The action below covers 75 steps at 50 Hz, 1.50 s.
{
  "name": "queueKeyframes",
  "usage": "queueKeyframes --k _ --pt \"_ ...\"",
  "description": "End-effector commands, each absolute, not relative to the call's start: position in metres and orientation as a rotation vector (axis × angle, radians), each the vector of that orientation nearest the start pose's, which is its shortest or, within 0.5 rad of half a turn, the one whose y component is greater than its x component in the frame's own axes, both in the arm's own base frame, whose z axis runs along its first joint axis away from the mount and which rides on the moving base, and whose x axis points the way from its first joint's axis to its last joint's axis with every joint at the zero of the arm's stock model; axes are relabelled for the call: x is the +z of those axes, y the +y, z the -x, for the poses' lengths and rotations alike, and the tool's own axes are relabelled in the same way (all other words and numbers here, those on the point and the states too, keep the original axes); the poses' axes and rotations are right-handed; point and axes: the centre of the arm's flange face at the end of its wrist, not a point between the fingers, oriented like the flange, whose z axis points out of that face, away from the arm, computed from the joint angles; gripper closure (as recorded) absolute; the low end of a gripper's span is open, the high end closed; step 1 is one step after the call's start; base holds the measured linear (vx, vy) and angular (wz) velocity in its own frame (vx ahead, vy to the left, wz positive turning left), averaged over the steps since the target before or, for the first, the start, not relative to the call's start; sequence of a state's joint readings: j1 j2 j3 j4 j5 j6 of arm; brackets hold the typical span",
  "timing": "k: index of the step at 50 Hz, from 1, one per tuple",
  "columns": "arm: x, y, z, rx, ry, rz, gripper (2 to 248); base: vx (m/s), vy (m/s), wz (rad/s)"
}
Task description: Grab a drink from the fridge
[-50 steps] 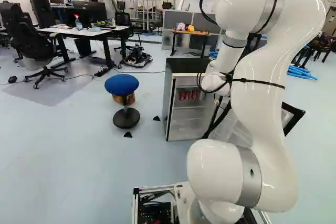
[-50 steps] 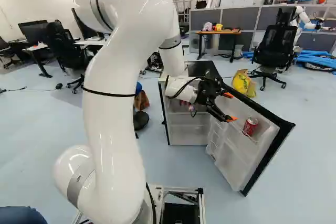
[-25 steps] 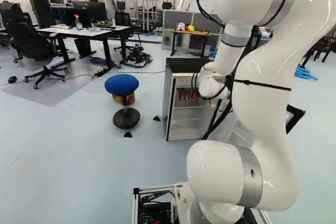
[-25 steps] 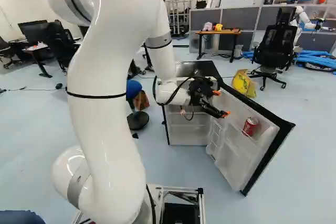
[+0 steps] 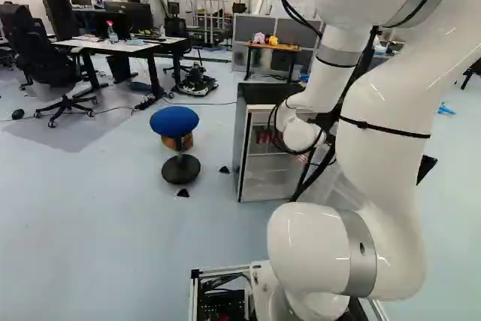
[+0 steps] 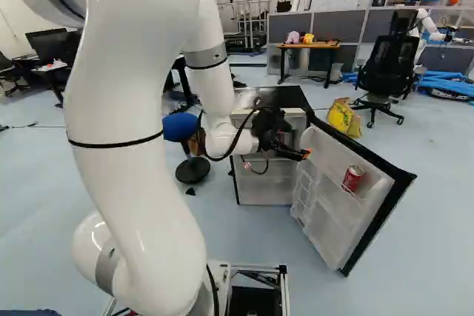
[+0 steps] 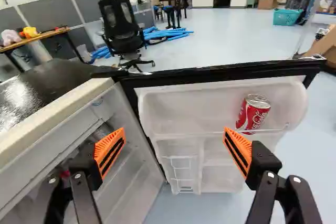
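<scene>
On the upper shelf of the open fridge door, a single drink can is standing ahead of the claw, well apart and offset toward the door's free edge. Its long axis is running nearly upright, with a slight lean. The can is showing a red side, white lettering and a silver top. The claw is spreading wide, holding nothing; reaching the can probably means moving forward and toward that free edge.
</scene>
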State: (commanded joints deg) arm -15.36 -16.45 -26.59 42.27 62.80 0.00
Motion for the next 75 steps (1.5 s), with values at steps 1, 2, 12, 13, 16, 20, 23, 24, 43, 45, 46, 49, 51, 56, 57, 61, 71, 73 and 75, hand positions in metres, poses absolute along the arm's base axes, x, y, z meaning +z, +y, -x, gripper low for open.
queueKeyframes --k 1,2,12,13,16,20,23,24,43,45,46,49,51,56,57,61,71,73,75 --pt "0.315 -0.156 -0.369 -1.961 1.540 2.605 3 0.000 0.000 0.000" --pt "0.316 -0.154 -0.367 -1.961 1.520 2.610 3 0.000 0.000 0.000" --pt "0.318 -0.138 -0.354 -1.961 1.320 2.654 3 0.000 0.000 0.000" --pt "0.318 -0.137 -0.352 -1.961 1.300 2.658 3 0.000 0.000 0.000" --pt "0.319 -0.132 -0.348 -1.959 1.241 2.667 3 0.000 0.000 0.000" --pt "0.318 -0.127 -0.344 -1.954 1.167 2.680 3 0.000 0.000 0.000" --pt "0.316 -0.125 -0.344 -1.947 1.112 2.691 3 0.000 0.000 0.000" --pt "0.316 -0.124 -0.344 -1.944 1.094 2.695 3 0.000 0.000 0.000" --pt "0.298 -0.112 -0.356 -1.872 0.770 2.747 3 0.000 0.000 0.000" --pt "0.296 -0.110 -0.357 -1.862 0.737 2.751 3 0.000 0.000 0.000" --pt "0.295 -0.110 -0.358 -1.857 0.720 2.753 3 0.000 0.000 0.000" --pt "0.292 -0.107 -0.360 -1.842 0.671 2.757 3 0.000 0.000 0.000" --pt "0.290 -0.106 -0.361 -1.833 0.638 2.758 3 0.000 0.000 0.000" --pt "0.284 -0.103 -0.363 -1.809 0.567 2.762 3 0.000 0.000 0.000" --pt "0.283 -0.102 -0.364 -1.804 0.554 2.763 3 0.000 0.000 0.000" --pt "0.279 -0.102 -0.365 -1.790 0.540 2.769 3 0.000 0.000 0.000" --pt "0.269 -0.102 -0.367 -1.755 0.541 2.789 3 0.000 0.000 0.000" --pt "0.267 -0.102 -0.367 -1.749 0.541 2.793 3 0.000 0.000 0.000" --pt "0.265 -0.102 -0.367 -1.742 0.541 2.797 3 0.000 0.000 0.000"
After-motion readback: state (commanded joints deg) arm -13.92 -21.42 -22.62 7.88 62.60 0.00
